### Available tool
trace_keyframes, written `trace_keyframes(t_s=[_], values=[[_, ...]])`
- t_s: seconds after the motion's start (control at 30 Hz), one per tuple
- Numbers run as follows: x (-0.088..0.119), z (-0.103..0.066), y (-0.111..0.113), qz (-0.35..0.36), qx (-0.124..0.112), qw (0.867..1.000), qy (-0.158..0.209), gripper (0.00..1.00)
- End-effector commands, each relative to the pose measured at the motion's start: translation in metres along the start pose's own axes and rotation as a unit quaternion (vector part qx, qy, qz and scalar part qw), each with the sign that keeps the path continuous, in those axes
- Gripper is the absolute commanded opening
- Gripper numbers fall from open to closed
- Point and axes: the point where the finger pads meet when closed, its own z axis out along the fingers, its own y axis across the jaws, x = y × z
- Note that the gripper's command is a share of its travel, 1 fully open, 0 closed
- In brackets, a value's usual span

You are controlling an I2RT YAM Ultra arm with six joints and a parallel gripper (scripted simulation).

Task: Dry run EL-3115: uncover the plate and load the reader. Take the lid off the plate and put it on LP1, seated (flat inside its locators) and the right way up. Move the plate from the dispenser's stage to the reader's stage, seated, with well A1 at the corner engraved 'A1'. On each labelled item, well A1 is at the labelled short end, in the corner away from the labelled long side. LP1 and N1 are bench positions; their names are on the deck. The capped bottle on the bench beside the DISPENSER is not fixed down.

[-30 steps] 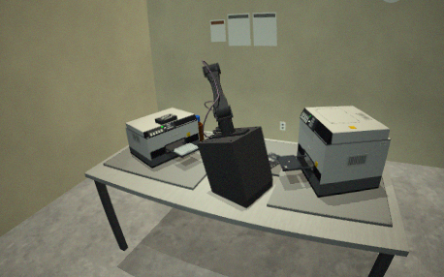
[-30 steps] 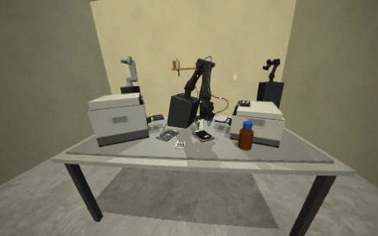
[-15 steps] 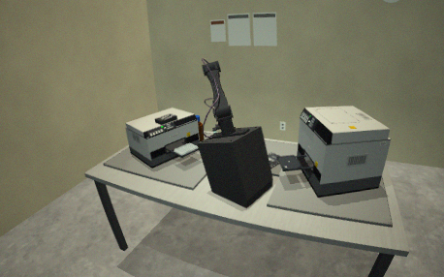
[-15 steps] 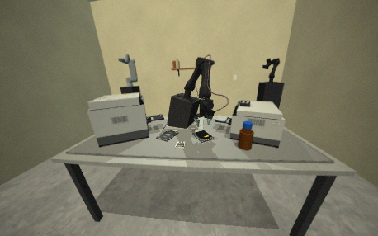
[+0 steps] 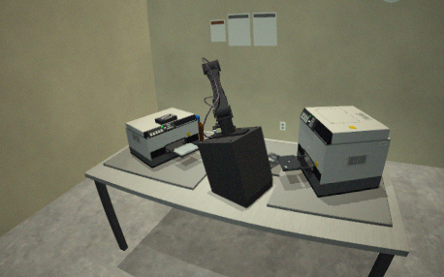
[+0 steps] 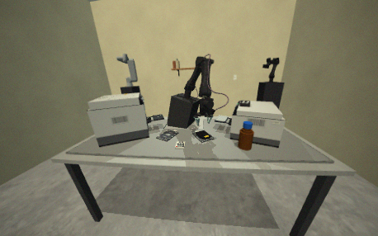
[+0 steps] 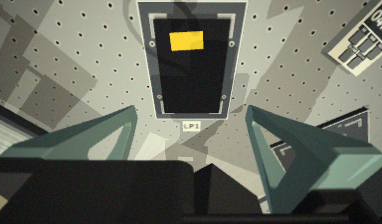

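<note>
The dark lid (image 7: 193, 65) with a yellow label lies flat inside the locators of the grey nest marked LP1 (image 7: 191, 126); it also shows in the exterior view (image 6: 203, 135). My gripper (image 7: 191, 111) (image 6: 202, 120) is open and empty, hovering above the near end of the lid, apart from it; the exterior view shows it too. The pale plate (image 5: 185, 149) (image 6: 222, 119) sits on the dispenser's stage. The reader's stage (image 5: 291, 162) stands empty in front of the reader (image 5: 342, 147).
A brown bottle with a blue cap (image 6: 246, 135) stands beside the dispenser (image 6: 257, 121). Another dark nest (image 6: 167, 134) and a small timer (image 6: 180, 144) lie on the deck. The arm's black pedestal (image 5: 236, 164) stands mid-table.
</note>
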Motion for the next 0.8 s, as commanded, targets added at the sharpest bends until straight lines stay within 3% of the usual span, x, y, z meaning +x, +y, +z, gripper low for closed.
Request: trace_keyframes(t_s=[0.0, 0.7, 0.73, 0.77], values=[[-0.002, -0.006, -0.001, 0.001, 0.000, 1.000, -0.005, 1.00], [-0.002, -0.006, -0.001, 0.001, 0.000, 1.000, -0.005, 1.00], [0.010, -0.010, 0.007, -0.018, -0.002, 1.000, 0.004, 1.00], [-0.008, -0.009, 0.007, -0.025, 0.004, 1.000, -0.010, 1.00]])
